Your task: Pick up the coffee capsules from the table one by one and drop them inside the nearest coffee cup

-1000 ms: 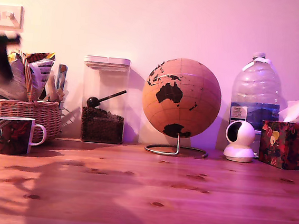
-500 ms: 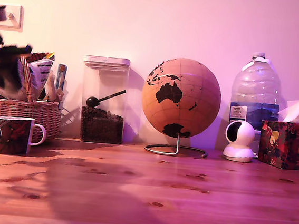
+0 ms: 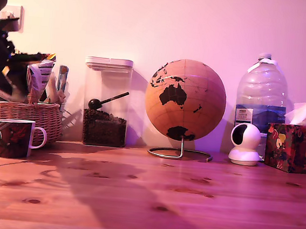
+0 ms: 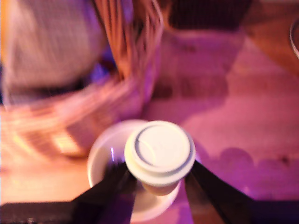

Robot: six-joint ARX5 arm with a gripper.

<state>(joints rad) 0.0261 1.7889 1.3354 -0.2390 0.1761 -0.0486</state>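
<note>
My black claw (image 4: 158,175) pinches a pale, round-lidded coffee capsule (image 4: 160,151) between its two fingers, right above the white rim of the red-and-black patterned coffee cup (image 4: 105,161). That cup stands on the warm-brown pine plank table (image 3: 187,204) at the exterior view's left, just before the woven wicker basket (image 3: 28,116).

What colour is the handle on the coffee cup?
White. The coffee cup has a white loop handle and rim around a dark red-and-black pattern, clearest in the exterior view.
</note>
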